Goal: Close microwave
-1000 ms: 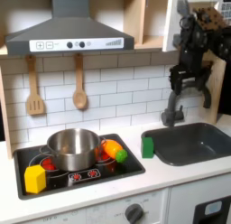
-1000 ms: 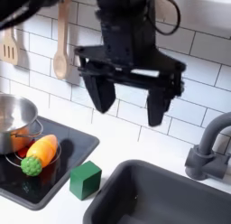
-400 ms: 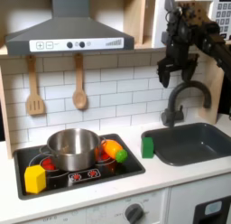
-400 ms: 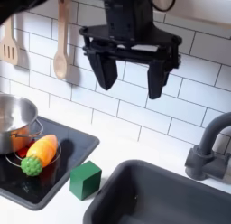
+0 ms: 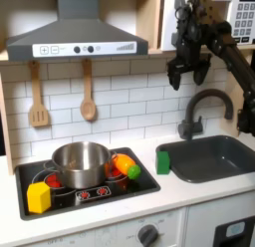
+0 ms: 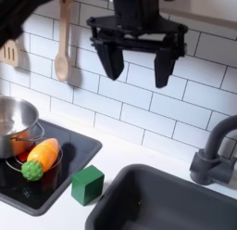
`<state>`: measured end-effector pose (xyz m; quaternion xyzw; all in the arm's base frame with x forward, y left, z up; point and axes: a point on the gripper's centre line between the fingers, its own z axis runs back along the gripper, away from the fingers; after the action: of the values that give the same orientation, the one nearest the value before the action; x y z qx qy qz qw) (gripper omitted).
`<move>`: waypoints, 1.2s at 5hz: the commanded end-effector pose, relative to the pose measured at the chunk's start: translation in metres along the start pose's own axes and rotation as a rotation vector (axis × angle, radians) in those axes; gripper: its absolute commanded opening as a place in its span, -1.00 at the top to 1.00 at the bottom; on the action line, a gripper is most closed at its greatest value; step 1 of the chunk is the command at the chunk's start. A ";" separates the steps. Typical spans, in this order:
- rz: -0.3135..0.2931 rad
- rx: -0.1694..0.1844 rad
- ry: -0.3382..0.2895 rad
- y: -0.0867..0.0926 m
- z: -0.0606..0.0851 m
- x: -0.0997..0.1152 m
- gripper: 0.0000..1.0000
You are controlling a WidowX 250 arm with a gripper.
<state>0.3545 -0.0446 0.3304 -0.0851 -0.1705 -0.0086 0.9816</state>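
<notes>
Shifted at about the same height since a second ago, the gripper (image 6: pixel 137 57) hangs with fingers spread and empty above the sink (image 6: pixel 176 208), while the first exterior view shows the microwave (image 5: pixel 239 14) at top right.

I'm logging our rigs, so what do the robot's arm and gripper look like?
The arm is black, built of blocky jointed links. The gripper is black too: a wide crossbar with two flat, tapering jaws hanging from it. A dark cable loops near its top. No markings are legible.

- Gripper (image 6: pixel 137 57) hangs spread against the tiles, open air beneath it.
- Faucet (image 5: pixel 200 110) stands below; green block (image 6: pixel 88 185) edges the sink (image 6: pixel 176 208).
</notes>
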 end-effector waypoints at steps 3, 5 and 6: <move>0.021 0.008 -0.005 0.008 0.000 0.018 -1.00; 0.027 0.005 0.006 0.012 -0.004 0.021 -1.00; 0.000 0.023 -0.005 0.011 0.001 0.017 -1.00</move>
<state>0.3752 -0.0306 0.3299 -0.0757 -0.1676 -0.0015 0.9829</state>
